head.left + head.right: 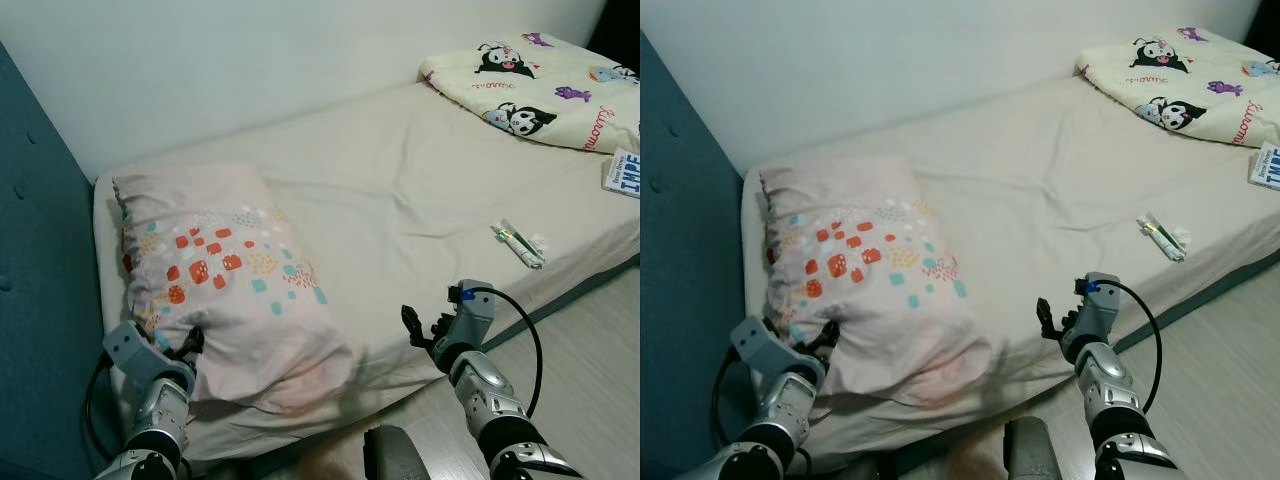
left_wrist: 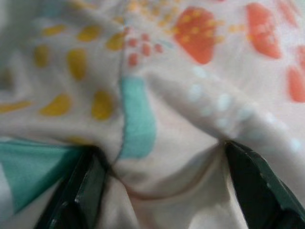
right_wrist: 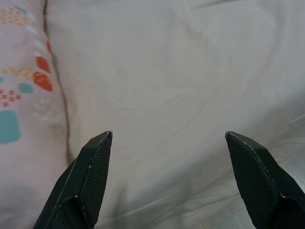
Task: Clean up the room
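Note:
A pale pink pillow (image 1: pixel 220 270) with orange, teal and yellow patches lies at the head of the bed (image 1: pixel 400 180), on my left. My left gripper (image 1: pixel 190 345) is at the pillow's near left corner. In the left wrist view its fingers (image 2: pixel 86 181) stand wide apart, open, with a bunched fold of pillow fabric (image 2: pixel 157 119) between them. My right gripper (image 1: pixel 415 325) hovers open over the bare sheet (image 3: pixel 171 71) near the bed's front edge, just right of the pillow (image 3: pixel 24 95), with nothing between its fingers.
A small packet of tubes (image 1: pixel 520 243) lies on the sheet to the right. A folded cartoon-print blanket (image 1: pixel 540 90) sits at the far right, with a blue and white book (image 1: pixel 625 172) beside it. A blue headboard (image 1: pixel 40 300) stands on the left; wooden floor (image 1: pixel 600 340) at lower right.

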`<state>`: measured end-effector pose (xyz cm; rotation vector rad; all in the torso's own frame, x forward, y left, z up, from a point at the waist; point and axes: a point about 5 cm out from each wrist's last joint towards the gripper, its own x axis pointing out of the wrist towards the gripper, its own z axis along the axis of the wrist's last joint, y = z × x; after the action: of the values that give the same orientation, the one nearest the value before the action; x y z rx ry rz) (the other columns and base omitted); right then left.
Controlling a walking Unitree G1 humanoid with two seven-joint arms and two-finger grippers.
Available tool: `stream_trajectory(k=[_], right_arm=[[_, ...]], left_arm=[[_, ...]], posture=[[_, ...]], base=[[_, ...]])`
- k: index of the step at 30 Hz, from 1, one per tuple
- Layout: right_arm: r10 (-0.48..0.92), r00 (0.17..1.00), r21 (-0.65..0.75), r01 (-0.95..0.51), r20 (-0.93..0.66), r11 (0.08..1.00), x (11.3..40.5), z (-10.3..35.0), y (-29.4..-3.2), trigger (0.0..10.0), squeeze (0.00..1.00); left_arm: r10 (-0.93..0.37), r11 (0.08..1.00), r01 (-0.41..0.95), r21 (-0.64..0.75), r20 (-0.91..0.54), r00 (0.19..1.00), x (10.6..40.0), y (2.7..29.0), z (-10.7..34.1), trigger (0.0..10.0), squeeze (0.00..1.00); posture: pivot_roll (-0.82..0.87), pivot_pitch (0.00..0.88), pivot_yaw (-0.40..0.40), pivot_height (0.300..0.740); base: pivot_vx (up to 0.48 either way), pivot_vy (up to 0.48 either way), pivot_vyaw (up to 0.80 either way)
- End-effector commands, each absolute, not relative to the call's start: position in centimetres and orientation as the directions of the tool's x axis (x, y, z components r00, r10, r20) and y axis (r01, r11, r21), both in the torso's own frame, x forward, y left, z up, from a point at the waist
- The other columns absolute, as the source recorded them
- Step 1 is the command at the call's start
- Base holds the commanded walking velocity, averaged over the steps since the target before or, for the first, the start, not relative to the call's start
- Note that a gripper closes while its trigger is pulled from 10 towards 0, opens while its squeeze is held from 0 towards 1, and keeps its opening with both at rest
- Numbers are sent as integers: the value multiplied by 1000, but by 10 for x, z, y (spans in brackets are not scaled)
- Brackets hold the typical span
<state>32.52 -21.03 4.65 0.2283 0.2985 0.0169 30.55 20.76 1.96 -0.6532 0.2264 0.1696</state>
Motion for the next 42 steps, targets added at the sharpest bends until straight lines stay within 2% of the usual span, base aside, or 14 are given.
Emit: stream_trajectory(k=[1,3,4,6,12,16,21,22,28,32,34,35,36,42], right_arm=[[74,951,226,-5,-300,974,325,44,-205,10000,0],[76,950,226,-6,-302,974,325,44,-205,10000,0],[80,949,226,-9,-305,974,325,44,-204,10000,0],[84,948,227,-13,-307,974,325,44,-203,10000,0],[93,947,228,-21,-309,973,326,44,-200,10000,0],[97,947,228,-25,-308,973,326,44,-199,10000,0],[94,947,232,-22,-308,973,324,42,-199,10000,0],[91,946,231,-18,-311,973,322,40,-200,10000,0],[79,944,228,-4,-320,974,318,36,-204,10000,0],[71,944,224,3,-322,975,317,36,-206,10000,0],[65,944,222,9,-325,975,316,36,-208,10000,0],[65,944,222,9,-325,975,316,36,-208,10000,0],[64,943,222,11,-327,975,316,35,-208,10000,0],[68,942,224,8,-330,975,315,34,-205,10000,0]], left_arm=[[-107,819,-4,-573,-159,981,312,207,33,10000,0],[-196,819,86,-568,-136,971,311,205,35,10000,0],[-411,773,296,-562,-88,907,303,201,36,10000,0],[-542,729,428,-535,-69,838,294,200,37,10000,0],[-642,699,549,-458,-64,764,288,206,46,10000,0],[-580,755,522,-397,-32,814,301,214,61,10000,0],[-287,853,289,-436,72,955,333,229,92,10000,0],[-272,828,288,-481,104,957,335,231,98,10000,1000],[-415,812,429,-396,123,901,335,225,112,10000,1000],[-494,861,465,-208,-119,861,333,230,105,10000,1000],[-530,817,577,-18,-419,737,321,239,91,10000,1000],[-530,817,577,-18,-419,737,321,239,91,10000,1000],[-514,729,682,51,-617,596,301,256,87,10000,1000],[-496,633,769,86,-718,489,279,271,111,10000,1000]], posture=[[-177,92,55,621],[-177,92,55,621],[-171,90,52,621],[-167,89,50,621],[-162,88,46,621],[-163,93,50,621],[-172,113,61,621],[-175,116,62,621],[-183,124,65,621],[-181,131,68,621],[-178,132,69,621],[-178,132,69,621],[-176,134,72,621],[-172,135,68,621]], base=[[0,0,0],[0,0,0],[0,0,0],[0,0,0],[0,0,0],[0,0,0],[0,0,0],[0,0,0],[0,0,0],[0,0,0],[0,0,0],[0,0,0],[0,0,0],[0,0,0]])
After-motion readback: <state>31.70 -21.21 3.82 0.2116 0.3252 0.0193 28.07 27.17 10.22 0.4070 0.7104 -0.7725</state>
